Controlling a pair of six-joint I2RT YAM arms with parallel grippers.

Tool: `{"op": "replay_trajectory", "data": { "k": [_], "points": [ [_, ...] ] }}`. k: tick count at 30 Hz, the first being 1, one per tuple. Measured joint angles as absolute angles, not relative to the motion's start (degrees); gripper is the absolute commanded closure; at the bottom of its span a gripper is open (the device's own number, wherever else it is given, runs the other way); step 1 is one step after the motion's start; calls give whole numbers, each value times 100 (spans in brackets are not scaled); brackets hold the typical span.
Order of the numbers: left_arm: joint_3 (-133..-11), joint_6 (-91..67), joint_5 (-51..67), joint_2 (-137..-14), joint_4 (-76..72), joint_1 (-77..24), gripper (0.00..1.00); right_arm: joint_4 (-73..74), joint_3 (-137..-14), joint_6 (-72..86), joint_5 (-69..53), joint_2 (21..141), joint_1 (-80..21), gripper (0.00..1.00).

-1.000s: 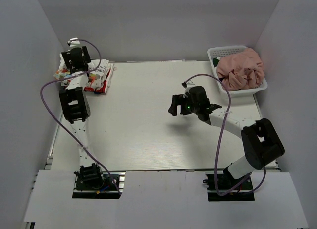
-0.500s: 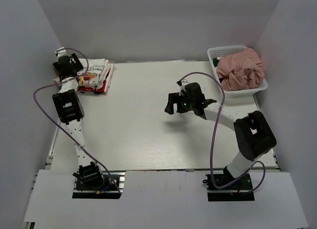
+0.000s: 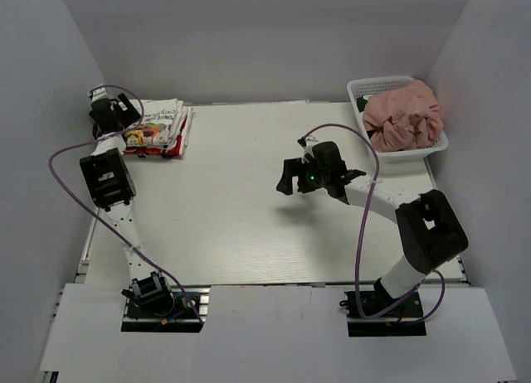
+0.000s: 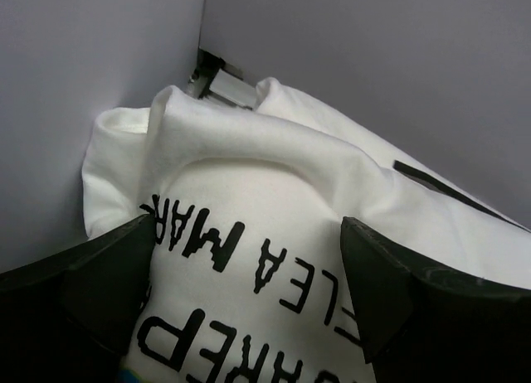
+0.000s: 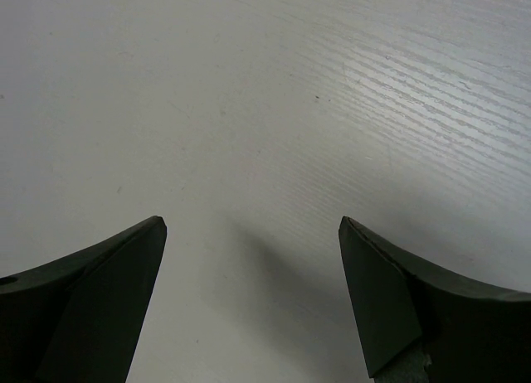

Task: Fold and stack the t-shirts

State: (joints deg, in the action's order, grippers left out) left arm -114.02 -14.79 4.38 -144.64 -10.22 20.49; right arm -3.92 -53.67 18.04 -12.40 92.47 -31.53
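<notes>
A stack of folded t-shirts [image 3: 159, 126] lies at the table's back left corner, a white one with coloured print on top and a red edge [image 3: 164, 150] showing beneath. My left gripper [image 3: 114, 118] hovers at the stack's left end, open. In the left wrist view its fingers [image 4: 108, 275] straddle the white shirt with black lettering [image 4: 249, 184] without closing on it. A crumpled dusty pink t-shirt [image 3: 404, 113] fills the basket, with a bit of dark green cloth [image 3: 365, 106] beside it. My right gripper [image 3: 289, 176] hangs open over bare table [image 5: 265, 109], holding nothing.
The white mesh basket [image 3: 377, 84] stands at the back right corner. Grey walls close in the table [image 3: 224, 217] on the left, back and right; the stack sits tight in the wall corner [image 4: 203, 60]. Purple cables loop off both arms.
My left arm has come down lower at the stack's left end near the wall. My right gripper has shifted slightly left over the table. Both stay open.
</notes>
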Motion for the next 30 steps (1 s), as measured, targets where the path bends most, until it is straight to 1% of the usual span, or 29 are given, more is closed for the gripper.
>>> {"op": "replay_trajectory", "data": {
  "k": [6,12,15,19,21,23,27,29,30],
  "points": [
    [-10853,-1643,709,-13552,-596,1970,0,-574,-4755,1859,-1308,8554,-3153,10],
    [-10770,-1756,1068,-12628,-237,1717,0,-825,-4333,1907,-1275,7944,-3153,10],
    [-10748,-1763,1133,-12210,95,1577,0,-867,-4171,1942,-1142,7655,-3153,10],
    [-10486,-1769,1157,-11596,711,1350,0,-832,-4016,2163,-679,7253,-3151,10],
    [-9972,-1874,1149,-11089,1039,1214,0,-784,-3859,2259,-377,6949,-3151,10],
    [-9179,-2058,1177,-10499,1140,1070,0,-731,-3669,2362,-152,6619,-3151,10],
    [-6735,-2578,1402,-8597,1100,679,0,-624,-3352,2523,106,6031,-3151,10],
    [-5758,-2773,1608,-7640,1170,449,0,-545,-3264,2604,169,5835,-3151,10],
    [-5472,-2827,1669,-7269,1271,357,0,-515,-3232,2646,187,5758,-3151,10]
  ]
}}
